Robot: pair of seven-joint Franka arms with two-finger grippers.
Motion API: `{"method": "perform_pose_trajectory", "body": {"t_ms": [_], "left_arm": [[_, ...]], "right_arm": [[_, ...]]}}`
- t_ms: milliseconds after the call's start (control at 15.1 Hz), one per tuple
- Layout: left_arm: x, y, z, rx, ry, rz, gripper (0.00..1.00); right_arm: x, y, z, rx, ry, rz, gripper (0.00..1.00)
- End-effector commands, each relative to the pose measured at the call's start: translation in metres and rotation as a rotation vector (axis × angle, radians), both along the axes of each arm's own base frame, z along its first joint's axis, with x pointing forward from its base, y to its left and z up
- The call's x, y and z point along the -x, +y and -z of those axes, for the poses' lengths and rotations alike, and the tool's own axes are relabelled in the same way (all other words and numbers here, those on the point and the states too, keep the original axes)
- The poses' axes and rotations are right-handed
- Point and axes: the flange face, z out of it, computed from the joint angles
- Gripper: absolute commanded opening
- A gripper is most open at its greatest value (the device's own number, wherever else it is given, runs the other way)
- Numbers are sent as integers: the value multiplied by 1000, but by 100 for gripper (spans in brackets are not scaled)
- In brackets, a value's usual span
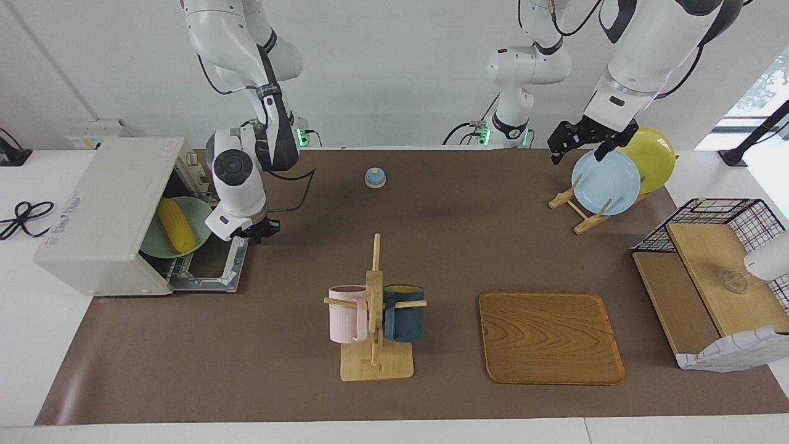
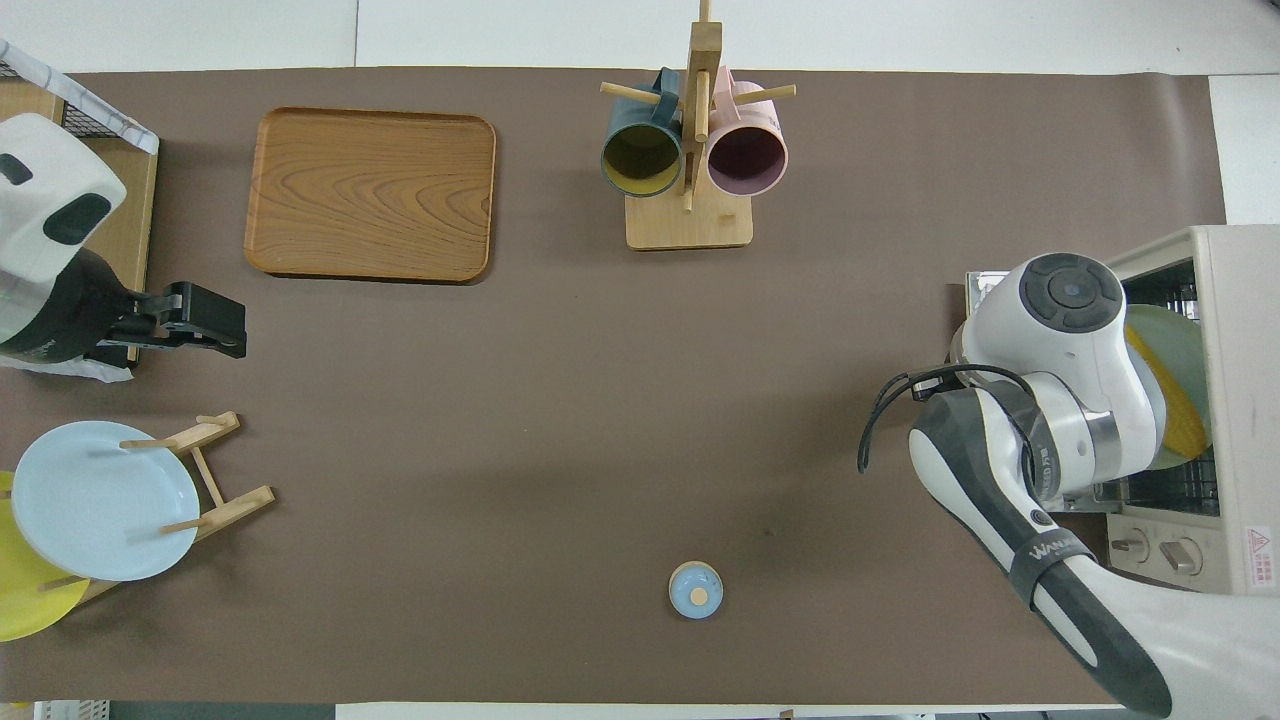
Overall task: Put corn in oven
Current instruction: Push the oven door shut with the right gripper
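Observation:
The off-white oven (image 1: 102, 213) (image 2: 1235, 400) stands at the right arm's end of the table, its door (image 1: 212, 266) folded down flat. Inside, on the wire rack, a pale green plate (image 1: 196, 217) (image 2: 1178, 335) leans with the yellow corn (image 1: 174, 225) (image 2: 1188, 428) lying on it. My right gripper (image 1: 259, 232) hangs shut and empty over the door's edge, just outside the oven mouth; the overhead view hides it under the arm. My left gripper (image 1: 570, 143) (image 2: 205, 322) waits open above the plate rack.
A wooden plate rack (image 1: 576, 206) holds a light blue plate (image 1: 607, 182) and a yellow plate (image 1: 652, 157). Mid-table stand a mug tree (image 1: 374, 320) with two mugs and a wooden tray (image 1: 550, 336). A small blue knob (image 1: 375, 177) lies near the robots. A wire shelf basket (image 1: 709, 277) fills the left arm's end.

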Motion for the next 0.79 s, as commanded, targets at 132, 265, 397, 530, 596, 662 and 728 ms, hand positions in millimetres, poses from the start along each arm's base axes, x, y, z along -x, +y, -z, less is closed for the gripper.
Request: {"method": "perform_pose_trajectory", "body": {"t_ms": [132,265,397,530,596,662,728], "left_arm": [[1,3,-2,-9,9,0,100],[1,3,-2,-9,9,0,100],[1,3,-2,-9,9,0,100],[1,3,-2,-7,10,0,100],[1,3,-2,-9,9,0,100],[1,3,-2,-9,9,0,100],[1,3,-2,-9,9,0,100]], "right_arm": [[5,-8,-1,50,14,-21,0],[5,-13,-1,57,18,-19,0],[4,-16,-1,63,18,-20,0],[4,-20,0,64,16,-13,0],[4,-22,0,63,13,-11,0],[3,-22,1,64,13,-12,0],[3,-22,5,63,17,-12,0]]}}
